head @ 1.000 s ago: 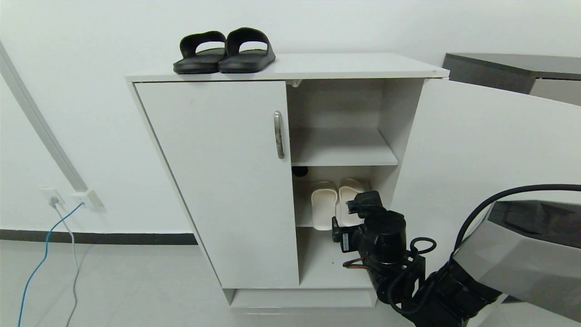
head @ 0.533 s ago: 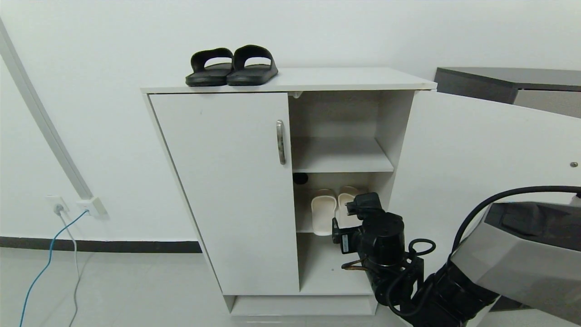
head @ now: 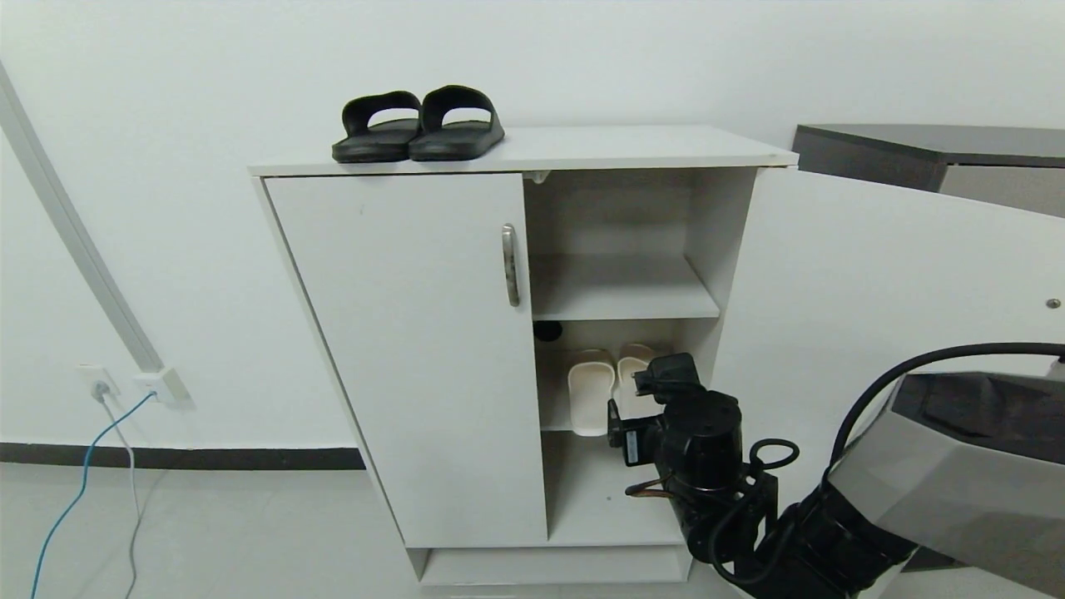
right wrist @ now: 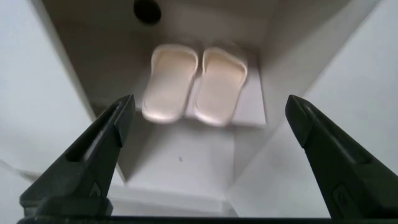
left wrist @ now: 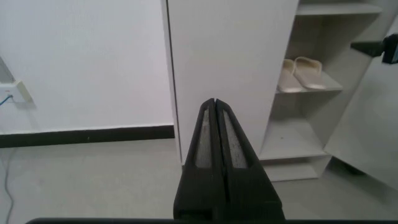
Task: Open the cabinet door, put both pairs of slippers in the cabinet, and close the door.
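Note:
A pair of black slippers (head: 416, 125) stands on top of the white cabinet (head: 632, 146), toward its left. The cabinet's right door (head: 874, 291) is swung wide open; the left door (head: 416, 349) with its metal handle (head: 510, 264) is closed. A pair of white slippers (head: 603, 387) (right wrist: 196, 84) (left wrist: 303, 73) lies side by side on the middle shelf. My right gripper (right wrist: 209, 102) is open, just outside the opening and apart from the white slippers, holding nothing. My left gripper (left wrist: 214, 102) is shut on nothing, low and well back from the left door.
An upper shelf (head: 624, 287) and a bottom compartment (head: 599, 491) lie above and below the white slippers. A grey counter (head: 932, 154) stands behind the open door. A wall socket with cables (head: 125, 383) is at the left, above bare floor (head: 208, 532).
The head camera has drawn back from the cabinet and shifted, so the whole picture moved. My right arm still hangs before the opening, a little farther from the white slippers.

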Robot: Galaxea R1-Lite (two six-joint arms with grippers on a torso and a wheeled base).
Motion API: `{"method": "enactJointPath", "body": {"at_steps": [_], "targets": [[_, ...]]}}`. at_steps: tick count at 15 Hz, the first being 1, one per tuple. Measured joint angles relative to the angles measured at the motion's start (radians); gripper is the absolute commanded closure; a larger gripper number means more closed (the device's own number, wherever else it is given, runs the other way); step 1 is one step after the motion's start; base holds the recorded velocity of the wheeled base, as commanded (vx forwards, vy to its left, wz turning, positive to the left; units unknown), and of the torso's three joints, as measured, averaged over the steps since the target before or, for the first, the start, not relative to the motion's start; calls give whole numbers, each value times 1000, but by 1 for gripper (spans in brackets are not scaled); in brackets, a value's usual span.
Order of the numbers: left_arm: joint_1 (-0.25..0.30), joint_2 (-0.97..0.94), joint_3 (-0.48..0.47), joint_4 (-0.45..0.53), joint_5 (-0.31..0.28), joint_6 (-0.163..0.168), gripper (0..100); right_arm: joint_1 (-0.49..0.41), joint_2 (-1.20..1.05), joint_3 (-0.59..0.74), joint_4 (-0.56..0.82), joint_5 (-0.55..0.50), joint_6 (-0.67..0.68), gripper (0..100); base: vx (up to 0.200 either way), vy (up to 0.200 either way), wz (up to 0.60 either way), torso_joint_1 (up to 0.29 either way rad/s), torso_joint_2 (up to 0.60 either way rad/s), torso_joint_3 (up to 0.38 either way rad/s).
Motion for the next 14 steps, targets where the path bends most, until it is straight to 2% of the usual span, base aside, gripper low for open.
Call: {"method": "enactJointPath", "body": {"at_steps": [13, 14], "targets": [[-1, 0, -1, 0, 1, 0, 100, -1, 12, 10, -33, 2, -5, 0, 0, 200, 0, 2, 5, 3], [-1, 0, -1, 0, 1, 0, 100, -1, 12, 16, -52, 5, -9, 0, 0, 0, 0, 0, 0, 0]]}}
